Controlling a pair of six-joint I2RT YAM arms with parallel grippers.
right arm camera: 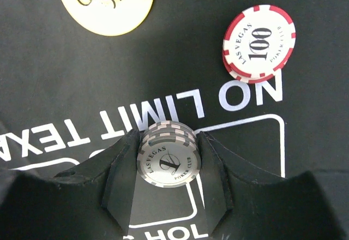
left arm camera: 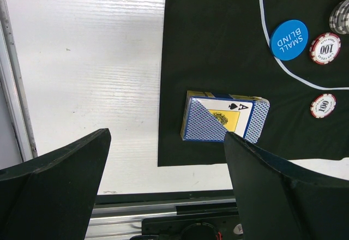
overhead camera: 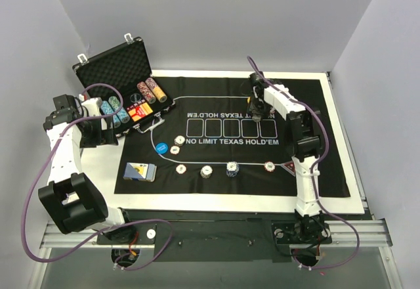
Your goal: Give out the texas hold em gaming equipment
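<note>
Grey-edged poker chips (right arm camera: 168,166) are being pinched in my right gripper (right arm camera: 166,154) for dealing out, my left gripper (left arm camera: 166,174) hovering wide near the card deck (left arm camera: 224,117).

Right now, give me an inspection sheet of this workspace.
Surface: black felt mat on white table.
Job's things: card deck, small-blind button, big-blind button, red 100 chips on the mat; spare chip stacks in the case.
Clutter: open case at the mat's far-left corner.
Grippers: left gripper open, empty; right gripper shut on grey chip stack.
Cables: purple cables loop along both arms.
Surroundings: plain walls; nothing else seen.
</note>
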